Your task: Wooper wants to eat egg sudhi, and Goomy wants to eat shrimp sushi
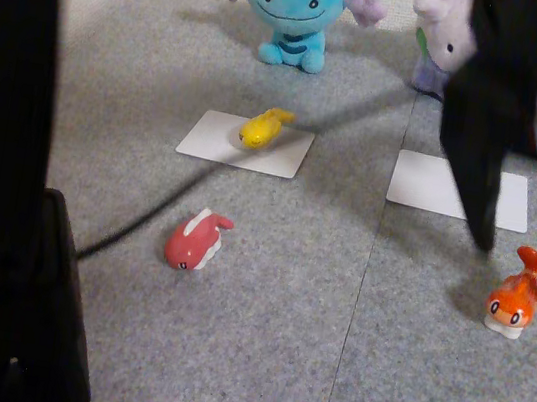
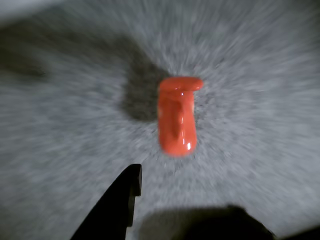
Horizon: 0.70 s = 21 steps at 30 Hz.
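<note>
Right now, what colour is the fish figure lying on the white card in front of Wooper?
Yellow; the egg sudhi shows best in the other view.

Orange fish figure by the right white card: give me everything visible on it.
The small glossy orange fish-shaped figure looks like hard plastic or ceramic, with a raised forked tail, dot eyes and a white underside. It sits upright on the grey carpet, apart from the white card behind it. Nothing touches it. The black hand hangs just above and to its left. In the blurred wrist view it shows from above as an orange oblong.
</note>
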Each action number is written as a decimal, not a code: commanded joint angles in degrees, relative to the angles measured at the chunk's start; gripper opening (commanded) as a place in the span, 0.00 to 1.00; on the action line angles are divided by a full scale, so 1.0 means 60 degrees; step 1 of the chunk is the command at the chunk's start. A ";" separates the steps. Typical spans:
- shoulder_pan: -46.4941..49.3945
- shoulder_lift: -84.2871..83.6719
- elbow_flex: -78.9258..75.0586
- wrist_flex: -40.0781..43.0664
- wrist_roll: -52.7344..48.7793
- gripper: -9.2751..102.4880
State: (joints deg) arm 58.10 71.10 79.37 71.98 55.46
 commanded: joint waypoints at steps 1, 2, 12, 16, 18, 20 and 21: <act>0.0088 -0.0674 -0.0264 -0.0469 -0.0088 0.42; 0.0073 -0.0820 -0.0264 -0.0615 -0.0044 0.41; 0.0000 -0.1318 -0.0264 -0.1304 0.0073 0.26; -0.0015 -0.1304 -0.0264 -0.1348 0.0249 0.12; -0.0029 -0.1216 -0.0264 -0.1348 0.0278 0.11; -0.0205 -0.1128 -0.0264 -0.1245 0.0278 0.11; -0.0337 -0.1011 -0.0264 -0.1157 0.0278 0.11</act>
State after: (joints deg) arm 57.57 62.67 79.37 64.60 56.60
